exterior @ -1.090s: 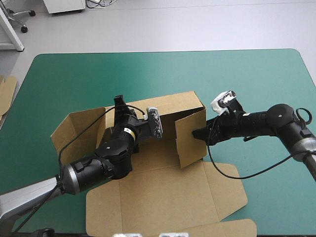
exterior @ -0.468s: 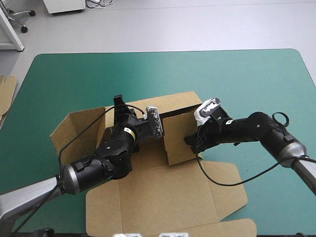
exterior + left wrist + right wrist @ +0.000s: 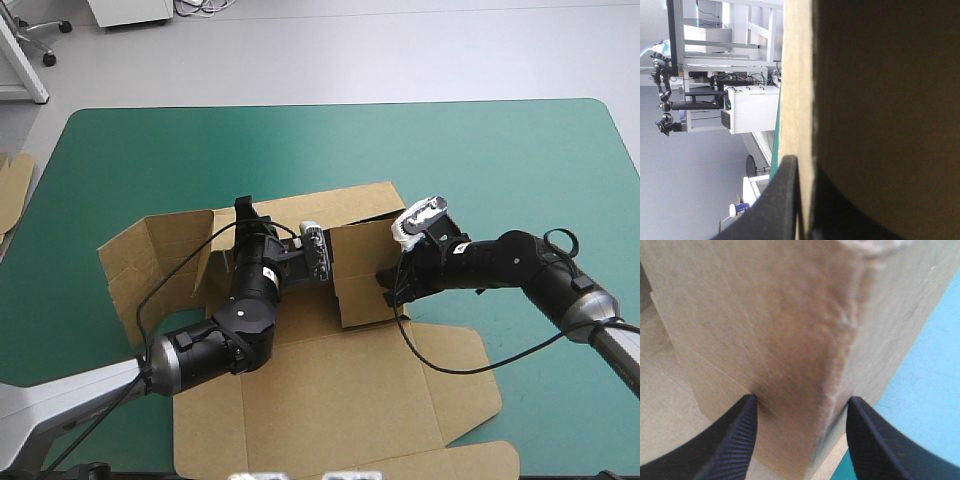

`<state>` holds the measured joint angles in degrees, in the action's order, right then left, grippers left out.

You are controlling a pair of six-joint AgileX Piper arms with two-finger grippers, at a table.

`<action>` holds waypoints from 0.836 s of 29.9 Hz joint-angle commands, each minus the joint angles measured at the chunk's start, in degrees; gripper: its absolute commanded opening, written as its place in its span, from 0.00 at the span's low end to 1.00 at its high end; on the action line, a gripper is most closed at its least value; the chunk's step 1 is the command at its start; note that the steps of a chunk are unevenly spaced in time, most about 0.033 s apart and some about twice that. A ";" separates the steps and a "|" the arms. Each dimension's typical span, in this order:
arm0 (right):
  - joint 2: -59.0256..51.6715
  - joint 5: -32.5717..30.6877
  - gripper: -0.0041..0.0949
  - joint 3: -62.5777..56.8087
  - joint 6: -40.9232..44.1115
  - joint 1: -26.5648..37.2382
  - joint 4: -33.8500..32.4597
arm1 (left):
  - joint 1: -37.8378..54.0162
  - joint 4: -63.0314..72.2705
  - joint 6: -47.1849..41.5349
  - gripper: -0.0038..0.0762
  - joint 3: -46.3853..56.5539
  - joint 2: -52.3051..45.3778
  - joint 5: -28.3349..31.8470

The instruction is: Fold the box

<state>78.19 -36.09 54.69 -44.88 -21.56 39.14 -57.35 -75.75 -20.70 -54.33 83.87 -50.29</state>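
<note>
One brown box (image 3: 330, 390), walls part-up, L pincer (image 3: 802, 165) nipping one wall, R pincer (image 3: 801, 400) wide astride one flap

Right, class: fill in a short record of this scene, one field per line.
Box: brown, partly folded, far wall up, lid flat toward the near edge
Left gripper: shut on a raised wall's edge
Right gripper: open, astride the raised right flap
Table: teal-green cover
Extra: more board at the table's left edge
</note>
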 commanded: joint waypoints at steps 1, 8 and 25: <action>-1.45 2.48 0.53 1.13 0.19 -0.07 -0.60 | -0.77 3.10 -4.92 0.03 0.87 -0.29 2.71; -1.67 4.86 0.54 1.13 0.62 -0.07 -0.60 | -0.77 -3.15 -9.80 0.03 0.87 -0.29 2.59; -2.25 12.62 0.54 1.22 2.13 -0.07 1.07 | -0.77 -15.91 -16.69 0.03 0.77 -2.33 -0.10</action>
<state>77.69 -28.01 54.40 -42.65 -21.74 37.63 -57.40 -88.17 -35.05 -52.24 84.24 -51.34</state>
